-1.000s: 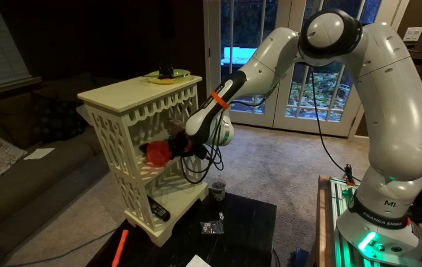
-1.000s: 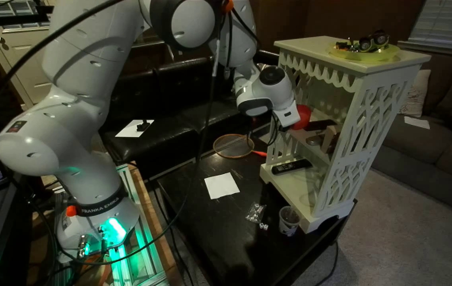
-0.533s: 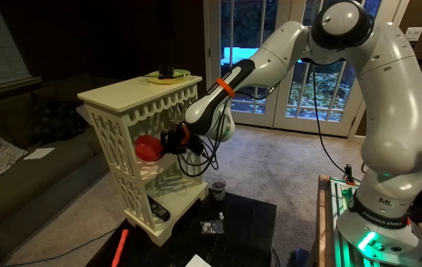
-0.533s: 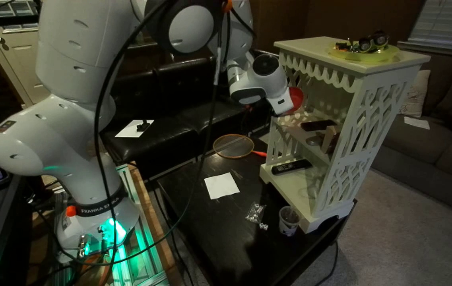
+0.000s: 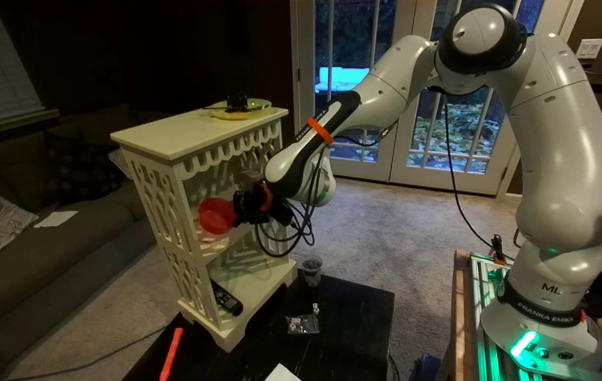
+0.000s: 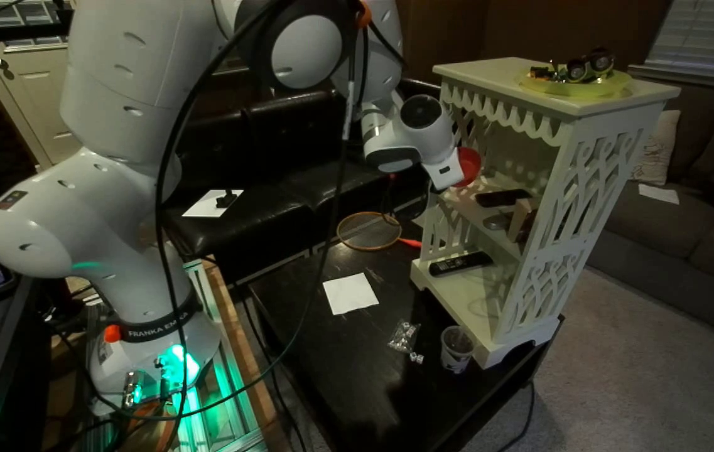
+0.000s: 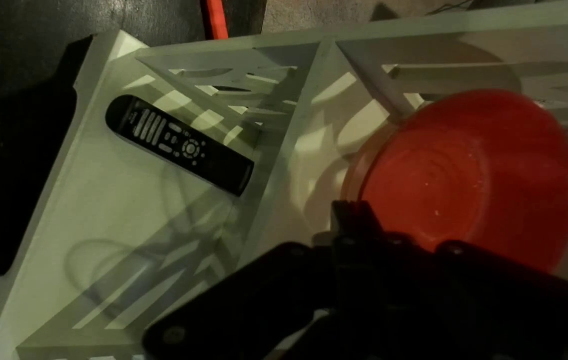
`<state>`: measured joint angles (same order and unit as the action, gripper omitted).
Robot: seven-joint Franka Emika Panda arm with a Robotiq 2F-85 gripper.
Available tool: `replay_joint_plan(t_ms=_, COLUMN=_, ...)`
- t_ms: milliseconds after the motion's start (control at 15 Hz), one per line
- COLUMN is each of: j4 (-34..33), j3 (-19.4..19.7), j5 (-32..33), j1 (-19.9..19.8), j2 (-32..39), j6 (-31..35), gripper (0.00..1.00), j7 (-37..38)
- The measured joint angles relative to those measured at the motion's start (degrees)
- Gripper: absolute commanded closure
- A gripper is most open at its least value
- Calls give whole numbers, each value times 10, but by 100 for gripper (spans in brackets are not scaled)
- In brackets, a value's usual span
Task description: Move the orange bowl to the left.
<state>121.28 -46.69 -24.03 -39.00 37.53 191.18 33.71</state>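
Observation:
The orange bowl, red-orange and glossy, shows in both exterior views (image 5: 215, 216) (image 6: 471, 166) and in the wrist view (image 7: 463, 160). My gripper (image 7: 353, 204) is shut on the bowl's near rim. The bowl is tilted, its open side partly facing the wrist camera. It hangs a little above the middle shelf of the cream lattice rack (image 5: 195, 143), near one lattice side panel, and a shadow lies on the shelf below it. In an exterior view the fingers are hidden behind the white wrist (image 6: 448, 169).
A black remote (image 7: 179, 145) lies on the rack's lower shelf. A dark flat item (image 6: 502, 198) and a brown block (image 6: 522, 220) are on the middle shelf. A yellow-green plate (image 6: 614, 88) with toys tops the rack. A cup (image 6: 457, 349), paper (image 6: 350, 293) and racket (image 6: 369, 231) are on the dark table.
The gripper has lifted the bowl off the middle shelf and carried it toward the lattice side panel, away from the dark flat item. In the last half second it has sunk slightly.

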Motion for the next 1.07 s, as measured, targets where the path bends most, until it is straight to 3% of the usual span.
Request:
replay_joint_plan(t_ms=200, j4=-4, j3=7, j5=0, j1=11, j2=12, j6=24, gripper=99, j7=2)
replay_joint_plan(t_ms=867, j4=-101, j3=103, j5=0, j1=144, j2=67, j6=67, gripper=99, j7=40)
replay_joint_plan(t_ms=933, j4=-111, j3=121, j5=-1, j1=160, j2=67, j6=66, gripper=72, j7=47)
replay_joint_plan(t_ms=1067, j4=-125, j3=153, j5=-3, j1=187, j2=68, j6=61, gripper=65, j7=63)
